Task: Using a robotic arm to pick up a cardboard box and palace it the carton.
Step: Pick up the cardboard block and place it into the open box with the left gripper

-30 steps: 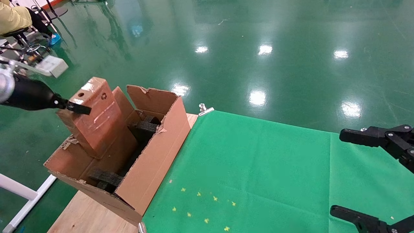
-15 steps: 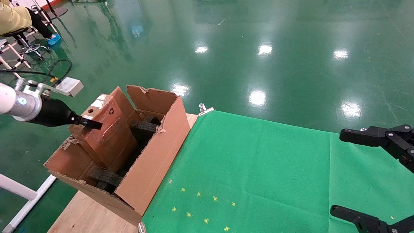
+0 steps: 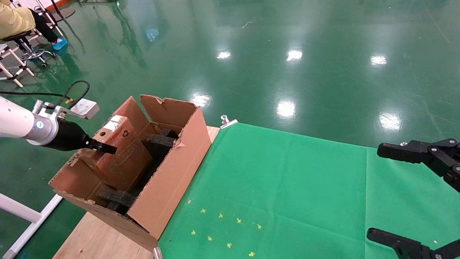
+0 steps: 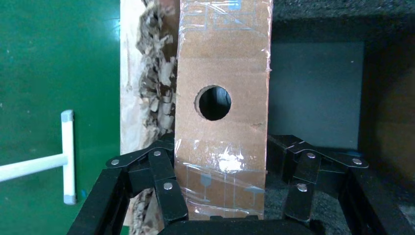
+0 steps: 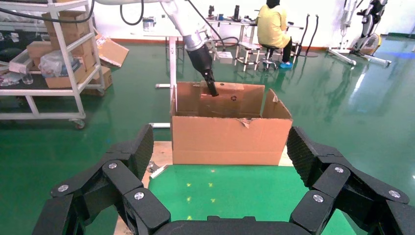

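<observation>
The cardboard box (image 3: 120,151) is clamped by its narrow taped end in the left gripper (image 3: 102,146) and is sunk, tilted, into the carton (image 3: 169,180), with its upper part above the rim. A round hole (image 4: 214,102) is seen in the box's face between the fingers (image 4: 166,188). Black foam inserts (image 3: 158,141) are seen inside the carton, which stands at the table's left end, beside the green cloth (image 3: 287,194). The right gripper (image 3: 418,194) is held spread wide over the cloth, well apart from the carton.
</observation>
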